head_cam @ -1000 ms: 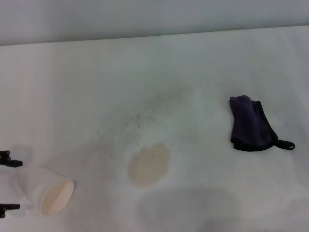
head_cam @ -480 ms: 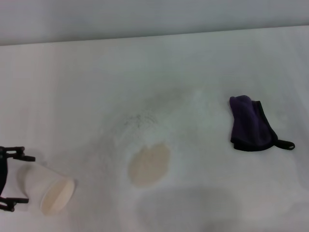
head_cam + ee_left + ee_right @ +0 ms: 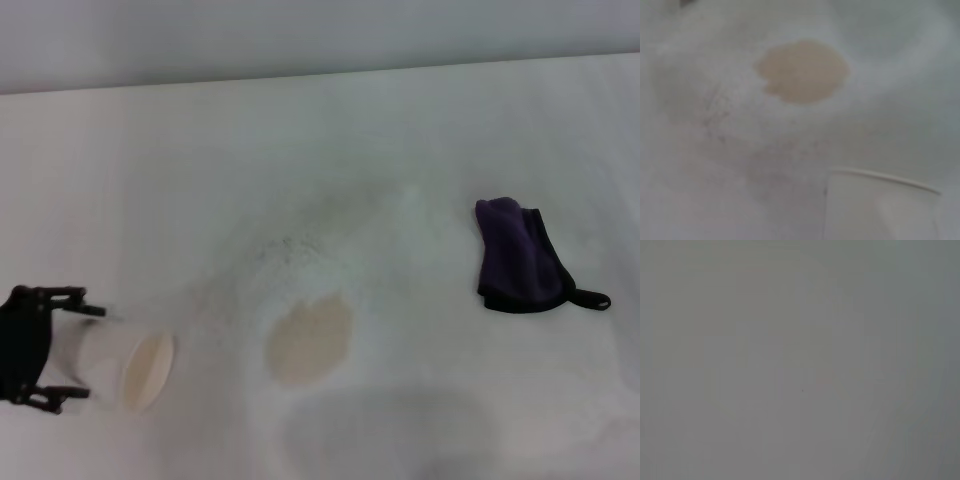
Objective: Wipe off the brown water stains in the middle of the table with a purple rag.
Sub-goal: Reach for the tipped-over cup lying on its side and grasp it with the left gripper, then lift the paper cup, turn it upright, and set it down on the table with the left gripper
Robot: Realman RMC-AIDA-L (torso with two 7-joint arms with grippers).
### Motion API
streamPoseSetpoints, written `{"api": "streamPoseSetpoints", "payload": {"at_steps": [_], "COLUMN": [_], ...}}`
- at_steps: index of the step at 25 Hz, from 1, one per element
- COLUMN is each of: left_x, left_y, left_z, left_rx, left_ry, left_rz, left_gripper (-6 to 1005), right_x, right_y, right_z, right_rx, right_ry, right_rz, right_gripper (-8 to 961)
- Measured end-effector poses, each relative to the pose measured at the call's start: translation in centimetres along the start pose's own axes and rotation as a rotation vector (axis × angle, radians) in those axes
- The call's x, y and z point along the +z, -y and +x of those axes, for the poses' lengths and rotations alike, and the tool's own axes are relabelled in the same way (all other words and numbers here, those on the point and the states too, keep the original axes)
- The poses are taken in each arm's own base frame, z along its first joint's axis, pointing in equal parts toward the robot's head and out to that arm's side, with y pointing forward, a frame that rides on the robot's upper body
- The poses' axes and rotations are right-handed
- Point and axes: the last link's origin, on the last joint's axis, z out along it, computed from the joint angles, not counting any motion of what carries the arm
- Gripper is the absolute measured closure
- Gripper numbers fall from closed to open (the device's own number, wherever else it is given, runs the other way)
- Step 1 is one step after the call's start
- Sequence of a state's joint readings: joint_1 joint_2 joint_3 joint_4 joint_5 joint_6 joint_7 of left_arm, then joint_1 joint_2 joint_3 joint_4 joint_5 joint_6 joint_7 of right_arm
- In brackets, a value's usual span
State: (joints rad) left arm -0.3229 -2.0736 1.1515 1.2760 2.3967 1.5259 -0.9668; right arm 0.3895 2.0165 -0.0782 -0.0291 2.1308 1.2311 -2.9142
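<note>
The left fingers point(image 3: 62, 348) are open around a tipped cup point(image 3: 115, 365), one above and one below its body, at the left of the surface point(image 3: 320, 140); the right fingers are out of view, so their state cannot be told. From largest to smallest: the white surface, then the rag point(image 3: 518, 257) lying well apart to the right of the stain, then the stain near the surface's middle, tan and unwiped. The sensible course, I judge, is to keep the cup's mouth off the stain, set it aside upright, then pinch the rag by its bulk.
</note>
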Motion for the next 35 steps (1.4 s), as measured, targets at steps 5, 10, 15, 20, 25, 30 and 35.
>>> {"api": "streamPoseSetpoints", "payload": {"at_steps": [5, 10, 15, 20, 25, 30, 35], "left_x": [0.5, 1.2, 1.5, 1.6, 0.5, -1.3, -1.9], "left_y": [0.8, 0.8, 0.6, 0.6, 2.1, 3.4, 3.4], "left_z": [0.6, 0.5, 0.4, 0.6, 1.6, 2.1, 2.1], "left_rx": [-0.011, -0.075, -0.107, -0.126, -0.179, -0.293, -0.454], "left_ry": [-0.053, -0.064, -0.071, -0.083, -0.191, -0.386, -0.617], "left_rz": [0.016, 0.010, 0.000, 0.003, 0.121, 0.302, 0.445], "left_gripper": [124, 129, 155, 181, 207, 258, 303], "right_x": [0.0, 0.0, -0.2, -0.1, -0.1, 0.5, 1.2], "right_y": [0.0, 0.1, 0.4, 0.7, 0.6, -0.3, -1.4], "right_z": [0.0, 0.0, 0.0, -0.1, -0.2, -0.5, -1.0], "right_rx": [-0.001, -0.002, -0.008, -0.015, -0.028, -0.065, -0.130], "right_ry": [-0.001, -0.002, -0.002, -0.002, 0.005, 0.011, 0.025], "right_rz": [0.000, 0.002, 0.007, 0.009, -0.002, -0.067, -0.165], "right_gripper": [80, 80, 79, 79, 80, 81, 81]}}
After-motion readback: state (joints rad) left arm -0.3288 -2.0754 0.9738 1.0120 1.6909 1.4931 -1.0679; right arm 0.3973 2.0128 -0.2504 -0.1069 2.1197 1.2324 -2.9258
